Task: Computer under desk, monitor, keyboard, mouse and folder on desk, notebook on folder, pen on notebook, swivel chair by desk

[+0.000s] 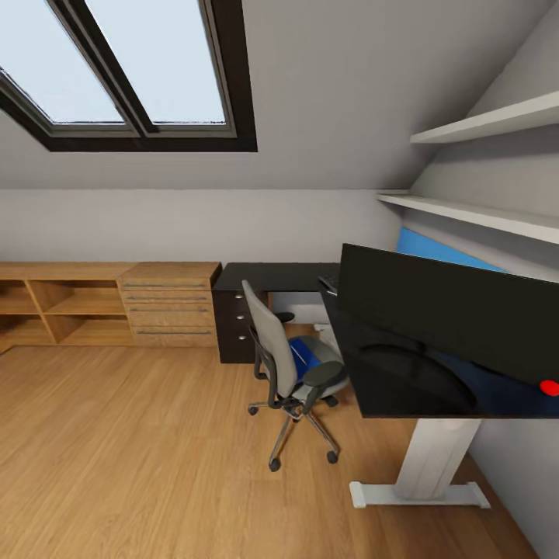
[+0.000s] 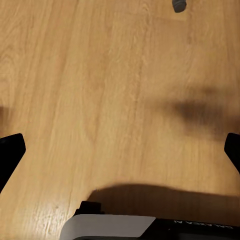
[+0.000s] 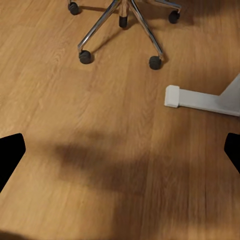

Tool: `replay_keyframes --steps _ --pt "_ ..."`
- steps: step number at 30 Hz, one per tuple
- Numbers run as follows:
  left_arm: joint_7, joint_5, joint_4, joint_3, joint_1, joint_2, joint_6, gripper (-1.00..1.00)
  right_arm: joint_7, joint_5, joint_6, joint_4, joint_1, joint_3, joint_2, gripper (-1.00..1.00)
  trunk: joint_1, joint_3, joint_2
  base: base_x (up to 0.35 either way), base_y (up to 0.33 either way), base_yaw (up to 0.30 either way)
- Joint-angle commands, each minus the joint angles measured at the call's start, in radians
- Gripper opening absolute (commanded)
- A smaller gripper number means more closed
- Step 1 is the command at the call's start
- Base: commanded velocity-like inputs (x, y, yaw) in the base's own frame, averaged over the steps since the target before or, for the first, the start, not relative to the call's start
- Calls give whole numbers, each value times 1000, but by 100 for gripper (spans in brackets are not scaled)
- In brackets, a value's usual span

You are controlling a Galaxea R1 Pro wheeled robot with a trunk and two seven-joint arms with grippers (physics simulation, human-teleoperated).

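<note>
I read no legible writing except "GALAXEA AI" in the left wrist frame. The monitor [image 1: 450, 326], black, fills the right of the head frame on the desk [image 1: 268, 276]. The blue folder [image 1: 308, 359] lies on the grey chair [image 1: 289, 365] at centre. Both grippers [image 2: 120, 150] [image 3: 120, 152] are spread wide, holding nothing, above the floor [image 1: 132, 450].
</note>
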Motion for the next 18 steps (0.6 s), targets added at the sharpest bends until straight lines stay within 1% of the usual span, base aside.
replay_keyframes --steps 1,4,6,9,18 --pt "-1 6 -2 1 0 0 -1 100 0 1 -3 1 -1 2 -1 100 0 -1 -1 0 0 20" --pt "-1 6 -2 1 0 0 -1 100 0 1 -3 1 -1 1 -2 100 0 -1 -1 0 0 9" --pt "7 10 -13 9 0 -12 1 100 6 1 9 9 11 -5 9 100 8 -7 -15 0 0 0" --pt "7 10 -30 9 -1 -28 1 100 6 1 9 8 18 -4 26 100 19 -17 -36 0 0 0" --pt "7 10 -36 8 -4 -32 3 100 4 1 -1 12 16 3 34 100 54 -45 -99 0 0 0"
